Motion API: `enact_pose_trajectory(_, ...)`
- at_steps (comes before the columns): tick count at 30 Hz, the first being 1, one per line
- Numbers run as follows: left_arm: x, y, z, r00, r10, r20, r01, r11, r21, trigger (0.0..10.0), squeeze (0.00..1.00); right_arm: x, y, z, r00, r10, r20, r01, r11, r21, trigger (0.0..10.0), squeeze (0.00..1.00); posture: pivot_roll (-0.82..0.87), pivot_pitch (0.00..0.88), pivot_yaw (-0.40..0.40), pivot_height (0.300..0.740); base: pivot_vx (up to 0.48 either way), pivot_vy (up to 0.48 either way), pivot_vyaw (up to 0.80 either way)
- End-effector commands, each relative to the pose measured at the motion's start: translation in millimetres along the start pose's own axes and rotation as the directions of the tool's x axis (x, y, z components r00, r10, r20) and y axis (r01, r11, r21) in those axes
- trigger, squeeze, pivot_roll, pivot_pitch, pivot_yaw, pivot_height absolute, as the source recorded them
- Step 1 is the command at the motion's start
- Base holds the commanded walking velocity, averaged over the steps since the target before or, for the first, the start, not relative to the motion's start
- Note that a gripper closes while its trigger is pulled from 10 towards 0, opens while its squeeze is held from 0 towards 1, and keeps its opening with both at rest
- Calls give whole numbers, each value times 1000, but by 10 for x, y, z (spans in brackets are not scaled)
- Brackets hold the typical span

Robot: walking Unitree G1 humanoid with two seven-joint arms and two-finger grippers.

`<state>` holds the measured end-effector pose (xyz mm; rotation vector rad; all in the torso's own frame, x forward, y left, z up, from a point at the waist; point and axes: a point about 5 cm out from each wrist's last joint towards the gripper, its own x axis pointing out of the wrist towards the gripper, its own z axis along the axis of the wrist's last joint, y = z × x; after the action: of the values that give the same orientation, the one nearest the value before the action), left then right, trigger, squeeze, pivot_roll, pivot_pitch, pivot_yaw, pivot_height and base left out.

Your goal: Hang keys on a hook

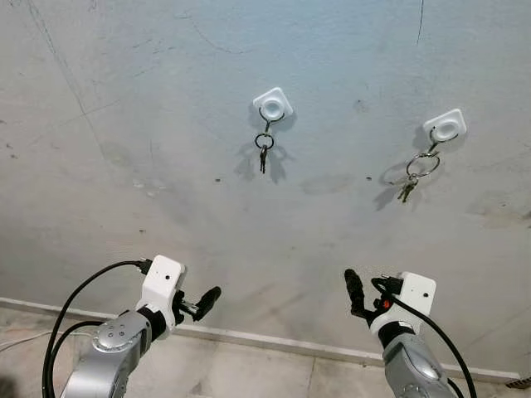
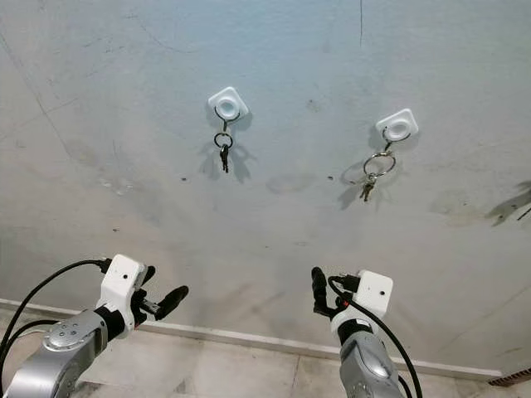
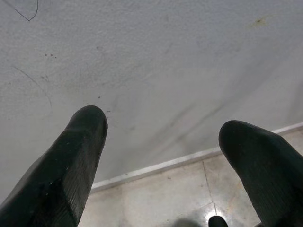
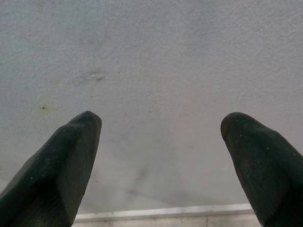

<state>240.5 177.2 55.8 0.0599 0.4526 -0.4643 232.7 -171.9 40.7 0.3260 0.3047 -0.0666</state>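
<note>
From the head views, we judge the task done: one set of keys (image 1: 263, 152) hangs from the left hook (image 1: 272, 105), another set (image 1: 412, 176) from the right hook (image 1: 445, 126). There are no containers. Both grippers are low, well apart from the hooks.

Left wrist: our left gripper (image 3: 161, 142) has its fingers wide, empty, facing wall (image 3: 156, 61) and floor (image 3: 161, 198).

Right wrist: our right gripper (image 4: 161, 127) is likewise wide and empty.

Pale grey wall (image 1: 166, 99), mottled with faint dark cracks and smudges. Two white hooks (image 1: 273, 104) (image 1: 445, 125). Silvery rings with dark keys (image 1: 263, 153) and duller metal keys (image 1: 408, 189). Black pincers (image 1: 206, 300) (image 1: 355, 290) on white wrist blocks, silver arms, black cables. White skirting (image 1: 274, 342); beige tiled floor (image 1: 249, 373).
</note>
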Motion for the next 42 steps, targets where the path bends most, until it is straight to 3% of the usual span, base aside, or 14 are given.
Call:
enact_pose_trajectory(1,-28,7,9,1000,4,0,-4,1000,5,10000,0,-4,-9,42,1000,-2,9,2,1000,8,10000,0,186,72,-23,740,-244,0,0)
enact_pose_trajectory(42,57,-37,40,1000,-7,12,8,1000,-27,10000,0,59,-73,90,1000,-3,-1,3,1000,-1,10000,0,168,65,-41,740,-245,0,0)
